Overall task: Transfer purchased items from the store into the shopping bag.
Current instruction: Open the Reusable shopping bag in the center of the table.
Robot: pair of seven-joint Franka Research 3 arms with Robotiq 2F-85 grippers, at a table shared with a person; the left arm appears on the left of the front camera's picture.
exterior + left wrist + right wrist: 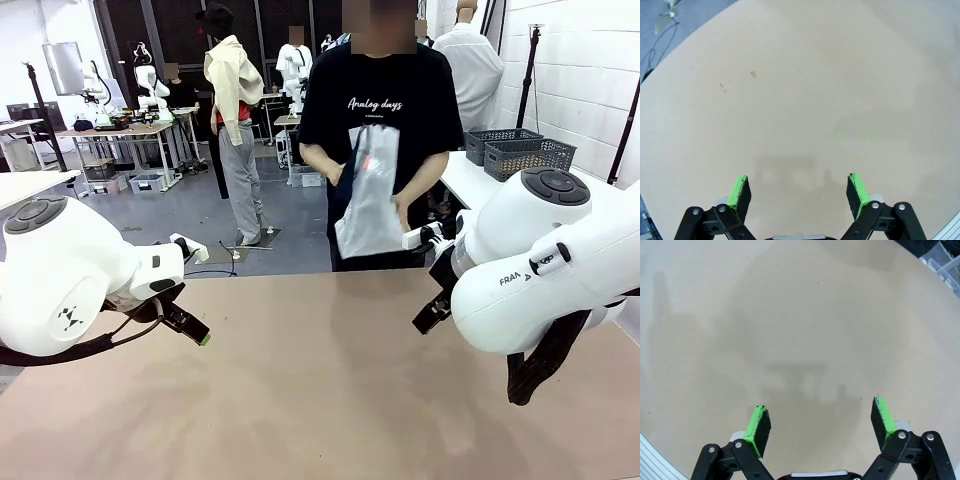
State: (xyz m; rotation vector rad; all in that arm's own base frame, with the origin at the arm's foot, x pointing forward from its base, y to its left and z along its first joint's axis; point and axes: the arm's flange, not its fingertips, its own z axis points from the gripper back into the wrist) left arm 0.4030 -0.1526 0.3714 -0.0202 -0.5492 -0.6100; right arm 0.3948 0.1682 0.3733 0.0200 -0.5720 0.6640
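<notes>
Tan table (320, 400) spans the front view. A person in a black T-shirt (380, 110) stands at its far side, holding the translucent white plastic shopping bag w/ navy handles (368, 200) in front of the torso, off the table. 2 dark grey openwork plastic baskets (528, 157) sit on a white side table (468, 180) beside the person. L gripper (799, 187) and R gripper (819, 417): jaws wide, empty, green pads (740, 190) over the tabletop.

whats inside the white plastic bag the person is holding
The translucent white plastic shopping bag hangs limp and flat in the person's hands, with no bulge showing. Its cloudy walls hide the interior, so whether anything is inside cannot be confirmed.
</notes>
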